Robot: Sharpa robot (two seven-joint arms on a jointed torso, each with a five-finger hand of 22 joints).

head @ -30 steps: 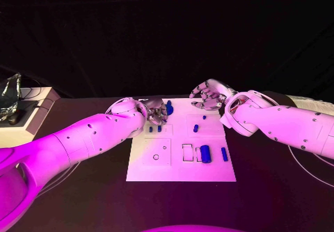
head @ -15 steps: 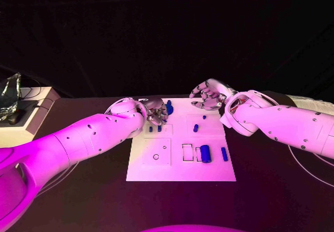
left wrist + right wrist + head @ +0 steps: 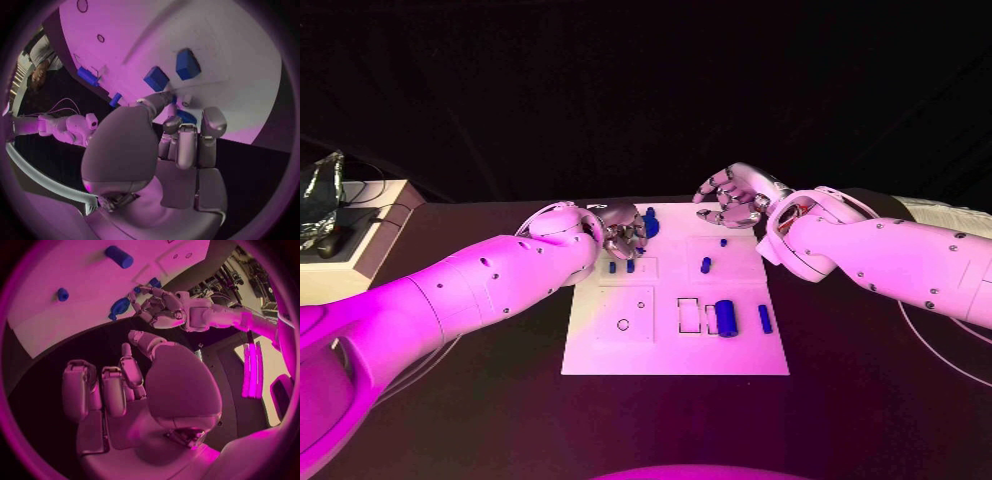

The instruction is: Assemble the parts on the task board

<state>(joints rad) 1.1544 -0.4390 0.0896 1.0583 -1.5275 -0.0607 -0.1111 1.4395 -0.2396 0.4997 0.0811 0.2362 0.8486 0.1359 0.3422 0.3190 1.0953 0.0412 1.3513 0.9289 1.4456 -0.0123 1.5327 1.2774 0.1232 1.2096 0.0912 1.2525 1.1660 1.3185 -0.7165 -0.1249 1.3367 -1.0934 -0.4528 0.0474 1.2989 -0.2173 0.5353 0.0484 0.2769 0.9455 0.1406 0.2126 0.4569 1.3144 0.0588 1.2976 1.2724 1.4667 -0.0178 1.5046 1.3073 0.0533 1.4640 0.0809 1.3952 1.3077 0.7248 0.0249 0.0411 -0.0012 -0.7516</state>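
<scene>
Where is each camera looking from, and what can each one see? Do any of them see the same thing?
Head view: sits on the robot's head, looks down at the task board; both arms reach in, left hand and right hand at its far edge.
Left wrist view: sits behind the left hand, faces the board and its blue parts.
Right wrist view: sits behind the right hand, faces the board's edge; the left hand shows too.
Shared: all see the board.

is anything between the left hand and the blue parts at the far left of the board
Nothing visible does. The left hand hovers right over the task board, its fingertips beside the blue part, with no other object between them.
</scene>
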